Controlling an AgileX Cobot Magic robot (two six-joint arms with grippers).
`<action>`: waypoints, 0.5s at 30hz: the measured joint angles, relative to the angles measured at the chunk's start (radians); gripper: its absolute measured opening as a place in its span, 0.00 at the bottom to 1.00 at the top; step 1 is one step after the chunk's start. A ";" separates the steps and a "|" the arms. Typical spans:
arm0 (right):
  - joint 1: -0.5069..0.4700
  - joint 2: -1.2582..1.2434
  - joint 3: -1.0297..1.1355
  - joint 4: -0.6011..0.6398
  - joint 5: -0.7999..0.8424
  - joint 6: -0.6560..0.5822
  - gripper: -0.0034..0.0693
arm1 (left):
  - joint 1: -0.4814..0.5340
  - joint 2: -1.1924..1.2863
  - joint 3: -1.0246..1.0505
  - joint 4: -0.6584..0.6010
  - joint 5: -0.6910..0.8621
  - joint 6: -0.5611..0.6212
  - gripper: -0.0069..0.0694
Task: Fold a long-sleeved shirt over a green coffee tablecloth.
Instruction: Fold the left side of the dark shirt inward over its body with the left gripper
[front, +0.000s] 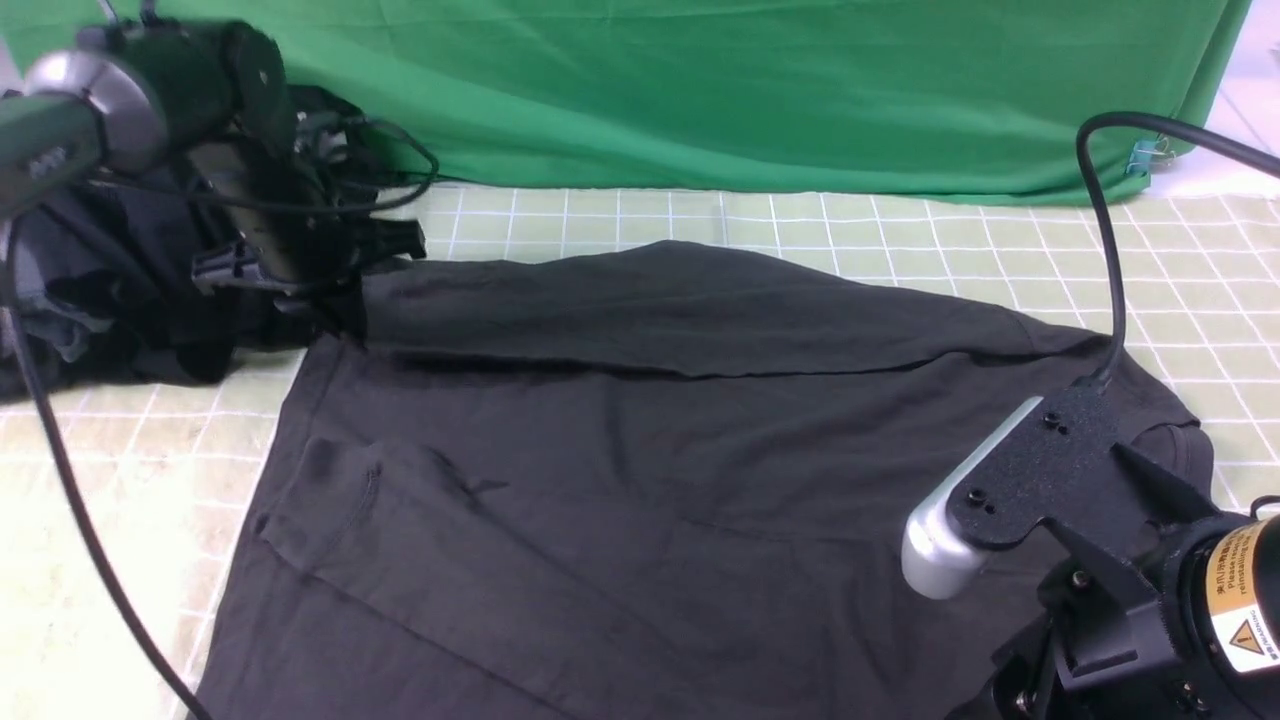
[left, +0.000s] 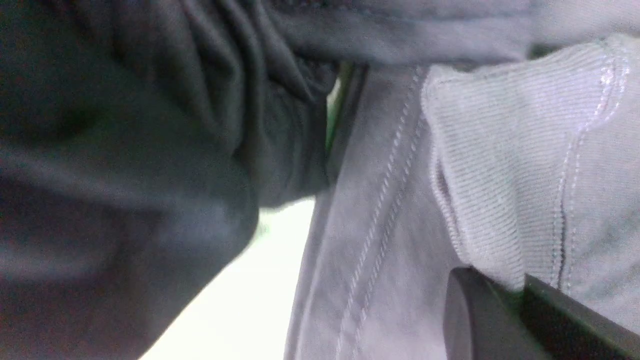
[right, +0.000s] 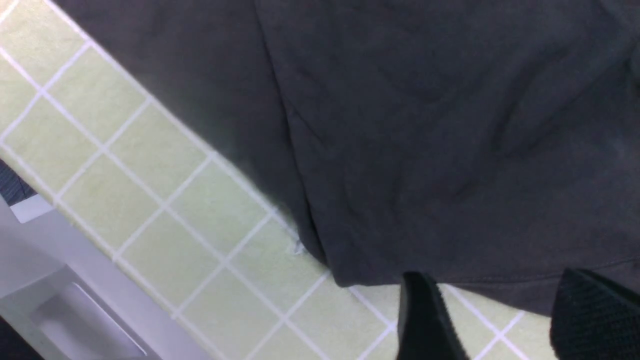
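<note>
Working on the grasping step ahead of a fold: handling the long-sleeved shirt (front: 640, 450) spread flat across the middle of the green coffee tablecloth (front: 900, 230), chest lettering not showing, one sleeve laid along the far edge of the body.

Pinching a ribbed band (left: 525, 165) with the left hand (left: 520, 312) at the far-left corner of the shirt, just beside the pile of dark garments (front: 120, 300); fingers standing almost together on the cloth. Judging the band to be the shirt's own, cuff or hem not distinguishable in the close view.

Holding the right hand (right: 510, 330) open and empty above the shirt's near-right edge, fingers well apart, touching nothing.

Preparing, by judgement, the next move: lifting the gripped corner clear of the neighbouring pile, carrying it inward over the body, laying it down straight. Calling for a firm grip on the shirt alone, without dragging the pile along. Expecting to need the right hand closing on the opposite edge for an even fold.
</note>
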 joint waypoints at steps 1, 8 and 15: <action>0.000 0.000 0.000 -0.010 -0.001 0.004 0.51 | 0.000 -0.017 0.000 -0.001 0.026 0.006 0.12; -0.001 0.000 0.000 -0.224 -0.005 0.173 0.51 | -0.007 -0.085 0.003 -0.010 0.178 0.033 0.12; -0.062 0.002 -0.011 -0.323 -0.028 0.228 0.51 | -0.053 -0.233 0.158 -0.007 0.193 0.023 0.12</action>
